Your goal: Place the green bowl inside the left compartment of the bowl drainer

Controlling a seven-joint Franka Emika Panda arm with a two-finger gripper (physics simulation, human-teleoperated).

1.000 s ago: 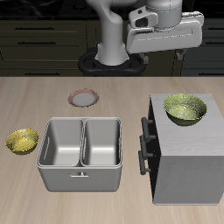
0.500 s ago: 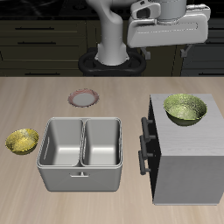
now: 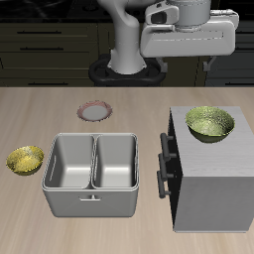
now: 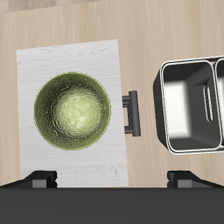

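green bowl [image 3: 209, 123] on the box [image 3: 212, 179], bowl drainer [image 3: 91, 174] beside the box

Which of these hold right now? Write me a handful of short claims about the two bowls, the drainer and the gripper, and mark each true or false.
1. The green bowl sits on top of the tall grey box. True.
2. Both wells of the bowl drainer already hold a bowl. False: both wells are bare, the left compartment included.
3. The gripper is closed around the green bowl's rim. False: it hangs well above the bowl, touching nothing, fingers spread.
4. A smaller yellowish bowl rests on the table beside the drainer. True.
5. The pink-rimmed plate lies inside the drainer. False: it lies on the table, farther back than the drainer.
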